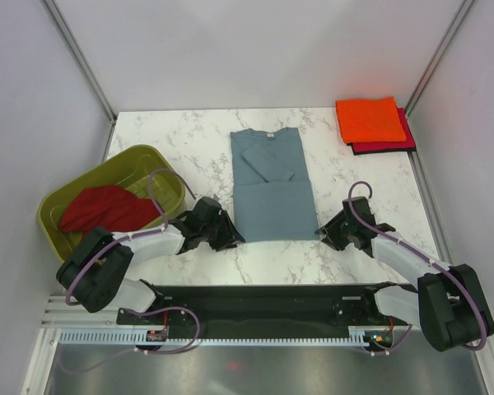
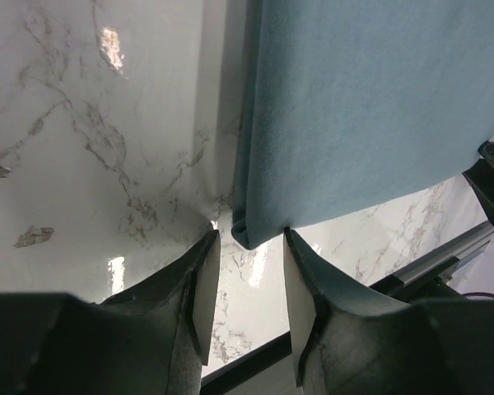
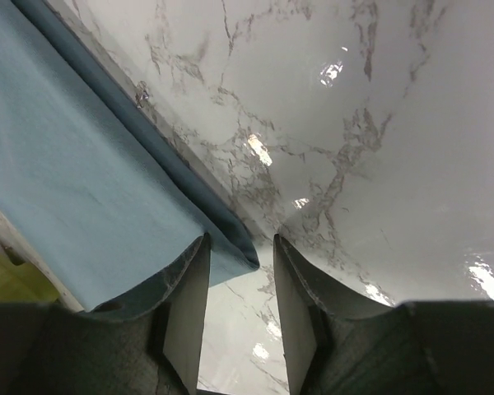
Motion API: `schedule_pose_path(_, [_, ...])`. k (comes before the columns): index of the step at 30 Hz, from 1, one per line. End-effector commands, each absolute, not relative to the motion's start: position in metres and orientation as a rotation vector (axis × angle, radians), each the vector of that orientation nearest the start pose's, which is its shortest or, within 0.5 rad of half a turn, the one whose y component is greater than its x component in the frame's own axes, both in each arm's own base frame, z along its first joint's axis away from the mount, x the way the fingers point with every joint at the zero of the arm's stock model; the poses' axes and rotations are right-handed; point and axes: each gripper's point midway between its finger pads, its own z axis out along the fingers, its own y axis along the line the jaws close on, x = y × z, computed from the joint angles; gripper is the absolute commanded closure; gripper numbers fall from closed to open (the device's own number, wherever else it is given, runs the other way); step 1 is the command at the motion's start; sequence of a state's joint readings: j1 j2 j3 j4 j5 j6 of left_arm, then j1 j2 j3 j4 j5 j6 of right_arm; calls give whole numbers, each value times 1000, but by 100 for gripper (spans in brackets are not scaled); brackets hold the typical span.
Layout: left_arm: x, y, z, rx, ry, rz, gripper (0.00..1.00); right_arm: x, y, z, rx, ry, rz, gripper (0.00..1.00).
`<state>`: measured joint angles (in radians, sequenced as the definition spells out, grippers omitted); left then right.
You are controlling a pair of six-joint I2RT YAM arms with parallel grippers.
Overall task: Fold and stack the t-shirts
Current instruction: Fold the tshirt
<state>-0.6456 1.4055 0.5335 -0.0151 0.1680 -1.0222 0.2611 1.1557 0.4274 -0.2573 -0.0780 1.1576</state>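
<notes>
From above, the slate blue-grey t-shirt [image 1: 272, 189] lies flat between the claws. The left gripper [image 1: 226, 234] is at its near left corner and the right gripper [image 1: 328, 233] at the near right one. The orange t-shirt [image 1: 367, 120], folded on the magenta-red t-shirt [image 1: 395, 146], sits well beyond the right claw. The dark red t-shirt [image 1: 105, 208] lies in the olive tub [image 1: 132, 160], outward of the left claw.

Left wrist: the jaws are spread and the folded corner is at the tips, unpinched.

Right wrist: the jaws are spread too, with the corner in the mouth.

The risk is that tips meeting above the marble table [image 2: 82, 164] catch only one layer, or none. A lopsided lift would then skew the fold.
</notes>
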Motion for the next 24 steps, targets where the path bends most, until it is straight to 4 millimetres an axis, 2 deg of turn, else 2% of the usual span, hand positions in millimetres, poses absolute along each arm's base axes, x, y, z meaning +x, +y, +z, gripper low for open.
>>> schedule_pose_path(1, [216,-230,12,-556,2644,-772,58,235,115,16,1168,2407,601,55])
schedule_pose_path(7, [217,-228,6,-553,2651,-746,65,236,117,12,1165,2400,628,68])
schedule_pose_path(8, [217,-229,5,-546,2653,-753,66,234,118,10,1160,2403,631,77])
schedule_pose_path(9, [219,-231,6,-544,2646,-760,71,234,118,10,1155,2405,634,83])
schedule_pose_path(10, [219,-232,6,-536,2650,-765,75,235,118,11,1151,2398,639,95])
schedule_pose_path(11, [219,-233,6,-528,2655,-768,81,234,118,10,1145,2401,640,100])
schedule_pose_path(12, [218,-236,7,-511,2662,-785,87,236,118,13,1131,2395,644,100])
schedule_pose_path(13, [221,-240,12,-479,2654,-802,98,236,118,13,1123,2392,644,100])
schedule_pose_path(17, [216,-240,22,-407,2661,-739,98,231,113,20,1064,2392,621,100])
schedule_pose_path(20, [206,-235,37,-340,2637,-684,98,222,103,23,1028,2398,553,100])
schedule_pose_path(21, [204,-236,49,-322,2608,-707,98,222,102,30,1007,2379,561,100])
schedule_pose_path(23, [196,-234,54,-293,2598,-686,98,215,93,30,999,2390,500,100])
schedule_pose_path(24, [194,-235,63,-279,2576,-709,98,214,92,35,987,2373,504,100])
